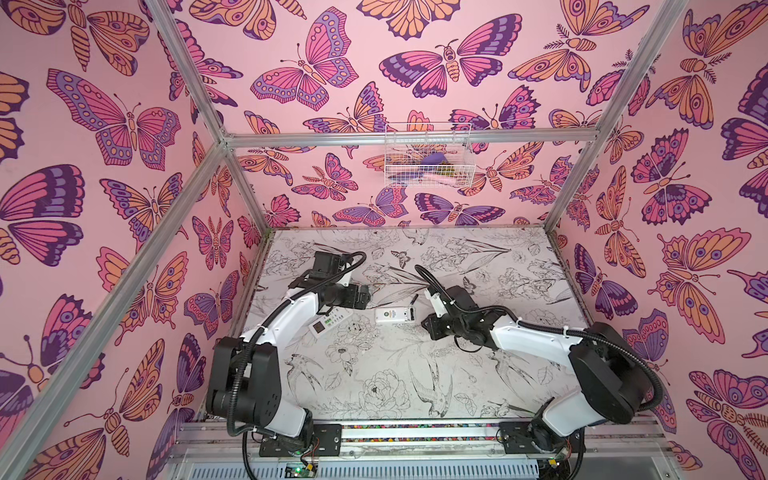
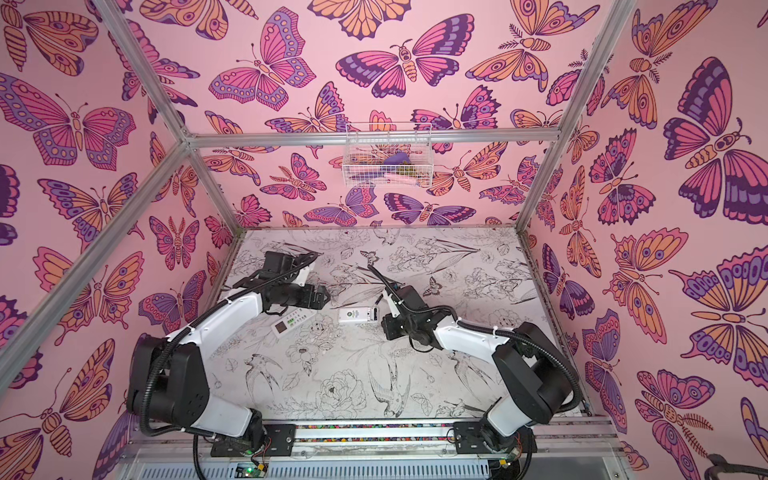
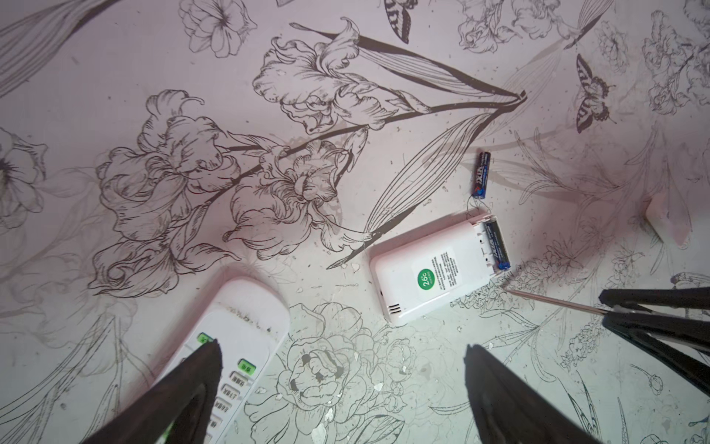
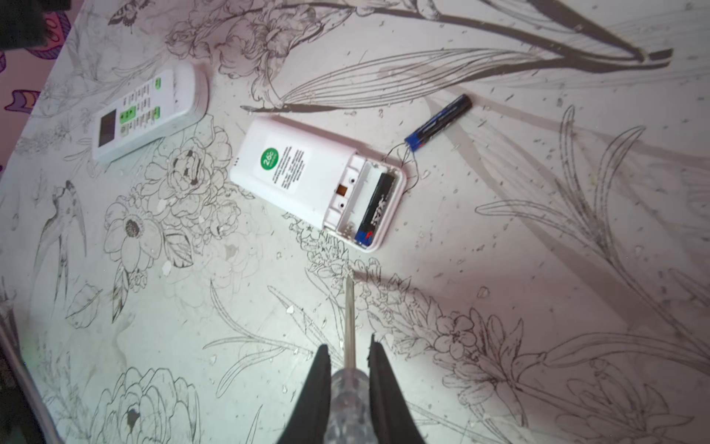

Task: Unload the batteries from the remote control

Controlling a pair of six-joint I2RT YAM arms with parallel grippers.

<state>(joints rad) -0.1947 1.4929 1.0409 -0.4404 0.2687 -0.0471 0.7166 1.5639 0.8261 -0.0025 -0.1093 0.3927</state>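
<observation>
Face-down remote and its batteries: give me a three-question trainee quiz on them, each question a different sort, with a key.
1. True or false: the face-down remote holds a battery in its open bay.
2. What does the right hand grip? A a cover plate; B a screwdriver; C nothing.
3. How many batteries lie loose on the table?
Key: 1 true; 2 B; 3 one, the loose battery next to the remote.
</observation>
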